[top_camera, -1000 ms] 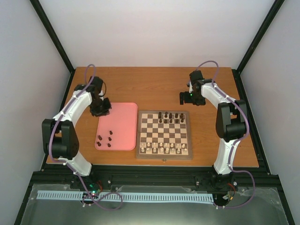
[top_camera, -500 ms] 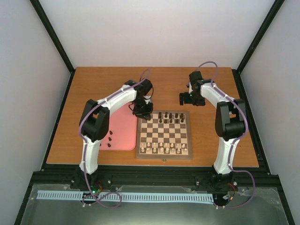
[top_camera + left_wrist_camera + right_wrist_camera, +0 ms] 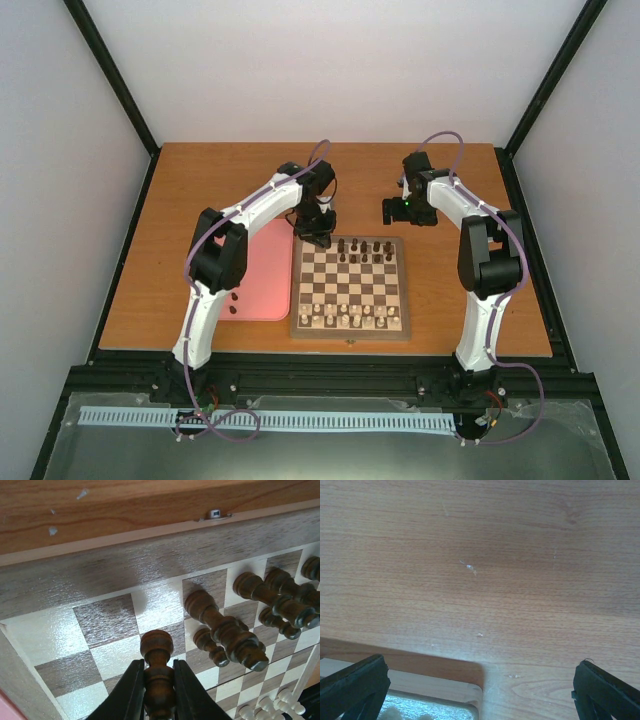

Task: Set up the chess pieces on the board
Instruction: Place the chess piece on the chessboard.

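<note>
One dark piece (image 3: 156,649) clenched in left gripper (image 3: 159,669), wrist-view only, right gripper (image 3: 480,669) seemingly spread

The left arm (image 3: 232,222) arches from its base at the lower left of the top view up and rightward toward the centre. The left end effector (image 3: 316,232) points down, its fingers (image 3: 134,690) clamped on a dark chess piece (image 3: 157,652). The right arm (image 3: 482,250) stands at the right with its elbow bent. The right end effector (image 3: 398,208) is turned leftward, its fingers (image 3: 355,682) spread wide.
</note>
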Controlling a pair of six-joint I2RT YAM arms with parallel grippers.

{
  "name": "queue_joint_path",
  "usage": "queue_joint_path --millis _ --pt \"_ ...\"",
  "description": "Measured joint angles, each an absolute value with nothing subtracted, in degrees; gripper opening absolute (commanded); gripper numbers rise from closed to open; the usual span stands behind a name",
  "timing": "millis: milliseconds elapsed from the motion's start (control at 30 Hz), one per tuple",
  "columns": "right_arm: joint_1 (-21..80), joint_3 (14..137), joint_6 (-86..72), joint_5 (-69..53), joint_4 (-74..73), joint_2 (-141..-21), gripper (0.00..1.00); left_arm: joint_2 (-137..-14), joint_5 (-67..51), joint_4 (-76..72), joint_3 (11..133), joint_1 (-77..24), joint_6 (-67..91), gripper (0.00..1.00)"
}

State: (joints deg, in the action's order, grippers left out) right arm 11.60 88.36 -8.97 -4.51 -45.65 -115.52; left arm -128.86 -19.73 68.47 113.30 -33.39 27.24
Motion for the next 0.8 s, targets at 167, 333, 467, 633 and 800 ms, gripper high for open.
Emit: queue_joint_path --millis 167,333,467,633,800 --pt "11.60 88.47 -8.97 -4.54 -45.65 -115.52 1.00 -129.05 -19.84 69.23 113.32 -33.54 27.07 0.08" --pt "11.55 88.47 -8.97 -4.56 -45.63 -115.52 1.00 -129.05 -19.99 69.45 113.43 -33.67 26.98 0.11" --pt "11.44 88.47 -8.95 -4.56 -45.63 -115.52 1.00 -129.56 -20.03 69.73 114.21 -33.85 26.96 0.13" --pt "11.22 88.47 -8.95 -4.71 -45.63 -115.52 1.00 -130.82 -20.23 70.37 115.74 -34.02 26.92 0.14" --pt "11.16 88.47 -8.95 -4.82 -45.63 -115.52 1.00 -131.87 -20.23 70.48 116.01 -34.33 26.92 0.18"
